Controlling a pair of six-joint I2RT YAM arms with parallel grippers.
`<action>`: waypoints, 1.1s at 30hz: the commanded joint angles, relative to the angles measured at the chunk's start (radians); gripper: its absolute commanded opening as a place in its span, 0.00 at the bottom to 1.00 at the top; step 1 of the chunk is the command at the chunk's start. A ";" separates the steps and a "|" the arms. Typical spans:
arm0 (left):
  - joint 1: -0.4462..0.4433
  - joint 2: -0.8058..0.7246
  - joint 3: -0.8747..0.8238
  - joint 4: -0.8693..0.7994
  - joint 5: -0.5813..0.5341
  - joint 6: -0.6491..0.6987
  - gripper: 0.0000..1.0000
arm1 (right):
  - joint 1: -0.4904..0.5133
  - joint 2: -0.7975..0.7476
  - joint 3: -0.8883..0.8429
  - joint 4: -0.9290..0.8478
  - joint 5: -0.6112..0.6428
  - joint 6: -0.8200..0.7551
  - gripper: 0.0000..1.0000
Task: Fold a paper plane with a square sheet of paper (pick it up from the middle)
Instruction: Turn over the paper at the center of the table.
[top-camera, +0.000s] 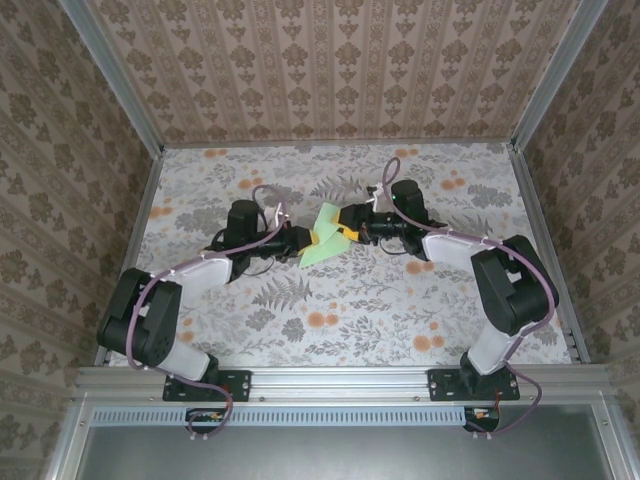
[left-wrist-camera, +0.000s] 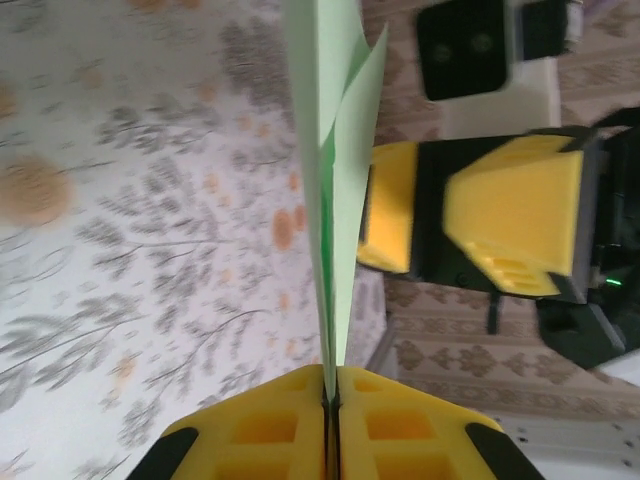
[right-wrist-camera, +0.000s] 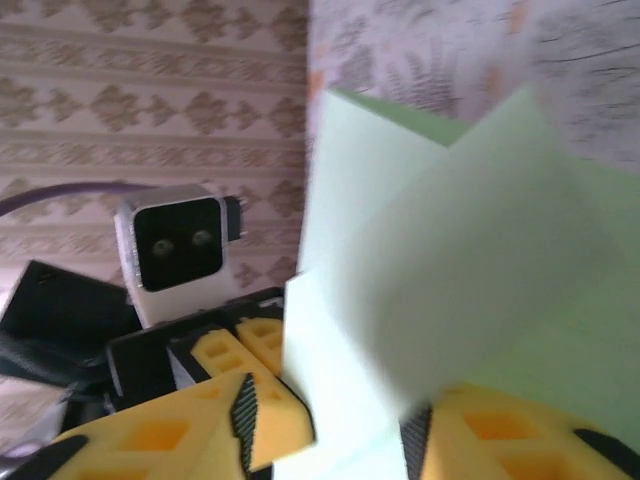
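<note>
The pale green square sheet of paper (top-camera: 322, 243), folded into several layers with a pointed lower end, hangs above the tablecloth between the two grippers. My left gripper (top-camera: 309, 239) is shut on its edge; in the left wrist view the yellow jaws (left-wrist-camera: 331, 385) press together on the paper (left-wrist-camera: 335, 200), which stands edge-on. My right gripper (top-camera: 352, 232) faces it from the right, with the yellow fingers (left-wrist-camera: 510, 215) beside the sheet. In the right wrist view the jaws (right-wrist-camera: 355, 440) stand apart, and the paper (right-wrist-camera: 450, 270) passes loosely through the gap.
The floral tablecloth (top-camera: 330, 310) covers the table, which is walled in by patterned panels (top-camera: 330, 70) at the back and sides. The left gripper's fingers (right-wrist-camera: 235, 350) and wrist camera (right-wrist-camera: 180, 245) sit close to the right gripper.
</note>
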 joint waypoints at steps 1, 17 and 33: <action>0.011 -0.070 0.104 -0.423 -0.160 0.283 0.10 | -0.026 -0.105 0.043 -0.326 0.174 -0.199 0.55; -0.178 0.091 0.576 -1.305 -1.336 0.602 0.09 | -0.048 -0.256 0.010 -0.660 0.617 -0.329 0.71; -0.326 0.393 0.656 -1.114 -1.096 0.485 0.41 | -0.058 -0.276 -0.078 -0.603 0.594 -0.290 0.71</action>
